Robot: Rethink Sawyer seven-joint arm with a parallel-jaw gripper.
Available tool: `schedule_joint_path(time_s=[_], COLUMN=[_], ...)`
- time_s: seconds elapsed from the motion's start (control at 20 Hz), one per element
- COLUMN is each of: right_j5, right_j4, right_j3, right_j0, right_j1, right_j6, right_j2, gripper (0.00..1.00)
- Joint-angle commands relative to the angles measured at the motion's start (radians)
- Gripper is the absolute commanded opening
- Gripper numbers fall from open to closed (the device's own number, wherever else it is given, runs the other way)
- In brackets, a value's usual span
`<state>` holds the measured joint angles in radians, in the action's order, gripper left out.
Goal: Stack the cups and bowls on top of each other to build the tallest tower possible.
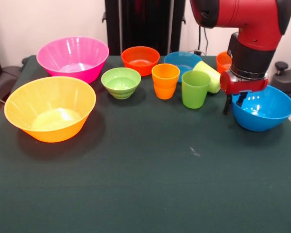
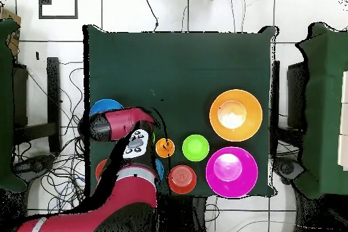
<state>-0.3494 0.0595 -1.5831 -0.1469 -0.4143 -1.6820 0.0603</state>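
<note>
Dark green surface point(image 1: 145, 184), front view: bowls and cups unstacked, pincer point(image 1: 234, 103) at rim of med blue bowl point(image 1: 263, 109), can't tell if clenched, green cup point(image 1: 195, 89) beside; overhead view: arm hides cups, pink bowl point(image 2: 232, 171) next to yellow-orange bowl point(image 2: 235, 115).

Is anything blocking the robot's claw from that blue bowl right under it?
No. The tool hangs right at the near rim of the blue bowl, with nothing visible between them. The green cup stands off to one side.

The red arm point(image 1: 242, 19) hangs bent downward, end effector point(image 1: 234, 99) low (finger state unclear).
</note>
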Motion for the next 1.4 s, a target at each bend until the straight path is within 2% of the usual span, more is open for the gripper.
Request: schedule_joint_path(time_s=[0.05, 0.25, 0.35, 0.5, 0.9, 1.15, 1.4], right_j5=[-0.031, -0.076, -0.1, -0.141, -0.169, -0.157, -0.131], right_j4=[0.016, 0.031, 0.064, 0.108, 0.227, 0.316, 0.404], right_j3=[0.007, 0.018, 0.049, 0.083, 0.134, 0.145, 0.145], right_j0=[0.044, 0.073, 0.093, 0.156, 0.311, 0.384, 0.41], right_j1=[0.042, 0.006, 0.0, -0.005, 0.009, 0.024, 0.034], right_j6=[-0.078, -0.034, 0.018, 0.118, 0.269, 0.305, 0.276], right_j2=[-0.077, -0.081, -0.068, -0.087, -0.175, -0.231, -0.252], gripper=[0.0, 0.0, 0.0, 0.0, 0.0, 0.0, 0.0])
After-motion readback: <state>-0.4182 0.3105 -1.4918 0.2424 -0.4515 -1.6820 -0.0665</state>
